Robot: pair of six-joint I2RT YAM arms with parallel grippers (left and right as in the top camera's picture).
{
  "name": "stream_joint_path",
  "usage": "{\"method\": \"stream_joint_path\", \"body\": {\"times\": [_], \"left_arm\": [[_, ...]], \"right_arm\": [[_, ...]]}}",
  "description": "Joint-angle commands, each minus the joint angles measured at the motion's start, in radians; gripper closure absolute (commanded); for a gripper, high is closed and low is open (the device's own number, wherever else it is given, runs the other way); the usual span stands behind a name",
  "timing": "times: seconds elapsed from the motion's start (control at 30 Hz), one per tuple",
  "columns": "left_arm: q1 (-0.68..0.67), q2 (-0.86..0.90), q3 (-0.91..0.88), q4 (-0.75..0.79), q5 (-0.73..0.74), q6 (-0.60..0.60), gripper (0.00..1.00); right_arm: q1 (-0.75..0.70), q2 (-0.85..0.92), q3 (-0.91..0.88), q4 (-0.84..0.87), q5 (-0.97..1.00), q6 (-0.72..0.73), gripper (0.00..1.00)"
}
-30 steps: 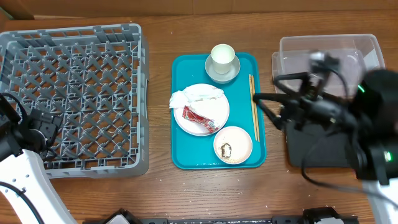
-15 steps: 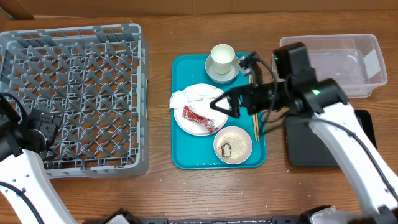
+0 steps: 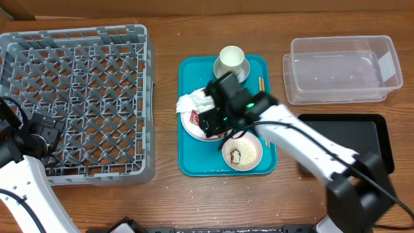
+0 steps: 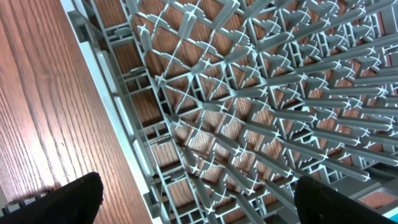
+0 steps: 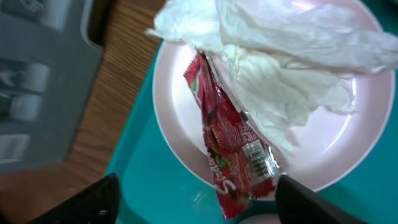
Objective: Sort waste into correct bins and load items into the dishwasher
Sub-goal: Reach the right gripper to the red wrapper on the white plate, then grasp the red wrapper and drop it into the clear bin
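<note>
A teal tray point(image 3: 191, 165) holds a pink plate point(image 3: 189, 127) with a crumpled white napkin point(image 3: 194, 101) and a red snack wrapper point(image 3: 196, 118). It also holds a white cup point(image 3: 231, 58) on a saucer, wooden chopsticks point(image 3: 261, 84) and a small bowl point(image 3: 242, 152) with crumbs. My right gripper point(image 3: 213, 120) hovers open just above the plate. In the right wrist view its fingers point(image 5: 202, 205) straddle the wrapper point(image 5: 233, 149), with the napkin point(image 5: 280, 56) beyond. My left gripper point(image 4: 199, 202) is open and empty over the near-left edge of the grey dish rack point(image 3: 74, 97).
A clear plastic bin point(image 3: 339, 68) stands at the back right, with a black bin point(image 3: 349, 142) in front of it. The rack point(image 4: 249, 93) is empty and fills the table's left side. Bare wood runs along the front edge.
My right arm has swung left from over the black bin to above the plate, and the gripper has come down over the wrapper. The left arm has not moved.
</note>
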Motion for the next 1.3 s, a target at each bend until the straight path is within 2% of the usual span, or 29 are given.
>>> {"method": "stream_joint_path", "body": {"times": [0.0,0.13,0.27,0.47,0.73,0.77,0.83,0.87,1.0,1.07,1.27], "left_arm": [[0.004,-0.013,0.023,0.0,0.002,-0.006,0.0],[0.004,-0.013,0.023,0.0,0.002,-0.006,0.0],[0.004,-0.013,0.023,0.0,0.002,-0.006,0.0],[0.004,-0.013,0.023,0.0,0.002,-0.006,0.0],[0.004,-0.013,0.023,0.0,0.002,-0.006,0.0],[0.004,-0.013,0.023,0.0,0.002,-0.006,0.0],[0.004,-0.013,0.023,0.0,0.002,-0.006,0.0],[0.004,-0.013,0.023,0.0,0.002,-0.006,0.0],[0.004,-0.013,0.023,0.0,0.002,-0.006,0.0],[0.004,-0.013,0.023,0.0,0.002,-0.006,0.0],[0.004,-0.013,0.023,0.0,0.002,-0.006,0.0]], "right_arm": [[0.025,0.054,0.02,0.008,0.193,0.024,0.28],[0.025,0.073,0.02,-0.002,0.19,0.024,0.36],[0.026,0.088,0.019,-0.04,0.183,0.024,0.38],[0.037,0.101,0.019,-0.07,0.123,0.016,0.39],[0.079,0.147,0.005,-0.045,0.143,0.01,0.4],[0.079,0.158,0.005,-0.042,0.143,0.01,0.47],[0.079,0.168,0.006,-0.041,0.146,0.01,0.72],[0.079,0.167,0.007,-0.041,0.147,0.014,0.78],[0.077,0.154,0.044,-0.055,0.157,0.021,0.85],[0.077,0.148,0.087,-0.083,0.162,0.025,0.96],[0.056,0.129,0.332,-0.253,0.235,0.084,0.96]]}}
